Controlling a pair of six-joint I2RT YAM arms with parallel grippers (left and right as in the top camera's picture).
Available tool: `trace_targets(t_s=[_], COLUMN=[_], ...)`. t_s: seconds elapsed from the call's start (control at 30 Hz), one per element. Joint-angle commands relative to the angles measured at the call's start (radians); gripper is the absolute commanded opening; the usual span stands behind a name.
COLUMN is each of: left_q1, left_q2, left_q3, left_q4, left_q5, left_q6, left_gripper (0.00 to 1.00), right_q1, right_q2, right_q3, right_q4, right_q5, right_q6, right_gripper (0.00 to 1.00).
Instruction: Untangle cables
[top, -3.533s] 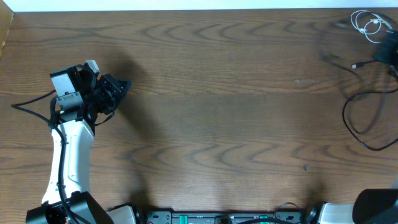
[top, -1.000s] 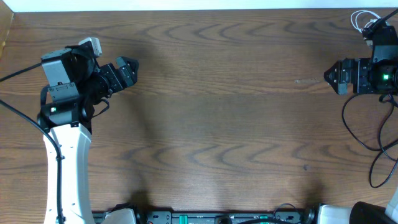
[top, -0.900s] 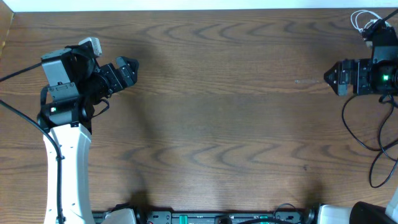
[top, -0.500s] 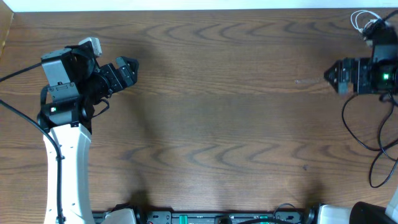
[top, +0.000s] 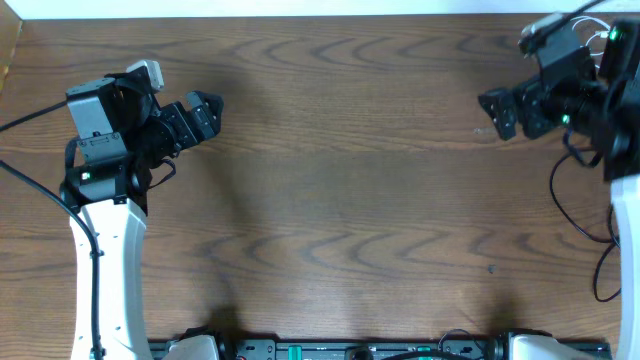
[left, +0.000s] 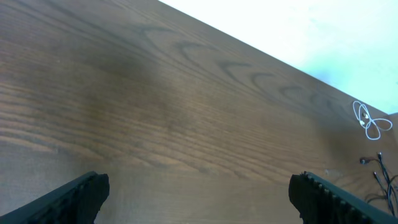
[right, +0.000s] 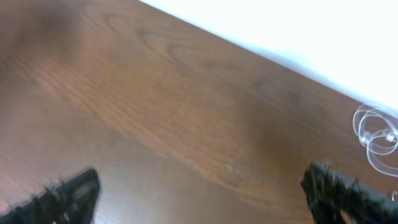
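Wooden surface (top: 340, 190): brown grain; the cables lie crowded at its far right edge.
Left tool (top: 207, 112): fingers spread fully, nothing in them, well apart from the cables.
Right tool (top: 497, 111): fingers spread wide, holding nothing, near the cables but pointing away toward the middle.
Black cables (top: 557, 188): loose loops by the right edge, partly hidden by the right arm. It is best to pinch a single strand and draw it slowly onto open wood.
White cable (left: 371, 120): small coil in the far right corner, seemingly free of the black loops; probably moved aside alone.
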Motion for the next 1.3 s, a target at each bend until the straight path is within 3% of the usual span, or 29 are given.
trace_targets(t_s=[0.0, 0.13, 0.2, 0.27, 0.5, 0.9, 1.1, 1.27], left_q1=[-0.001, -0.001, -0.001, -0.001, -0.001, -0.001, -0.001, -0.001], left_q2=[0.003, 0.003, 0.003, 0.003, 0.003, 0.003, 0.003, 0.003], left_q3=[0.009, 0.009, 0.009, 0.009, 0.009, 0.009, 0.009, 0.009], left_q4=[0.0, 0.0, 0.0, 0.0, 0.0, 0.0, 0.0, 0.0], left_q5=[-0.01, -0.01, -0.01, -0.01, -0.01, -0.01, -0.01, -0.01], left_q6=[0.016, 0.016, 0.016, 0.016, 0.016, 0.016, 0.016, 0.016], left_gripper=[0.98, 0.98, 0.98, 0.98, 0.98, 0.98, 0.98, 0.98], right_q1=[0.003, 0.002, 0.002, 0.002, 0.004, 0.051, 0.051, 0.053], right_q2=[-0.126, -0.287, -0.461, -0.551, -0.818, -1.149, -1.278, -1.342], right_q3=[-0.186, -0.446, -0.697, -0.82, -1.144, -1.461, -1.543, -1.542], right_q4=[0.094, 0.308, 0.533, 0.641, 0.863, 0.993, 0.983, 0.88], right_q5=[-0.002, 0.001, 0.001, 0.001, 0.005, 0.004, -0.003, -0.007], right_q6=[-0.039, -0.063, -0.09, -0.09, -0.091, -0.101, -0.101, -0.098], right_gripper=[0.99, 0.99, 0.99, 0.99, 0.99, 0.99, 0.99, 0.99])
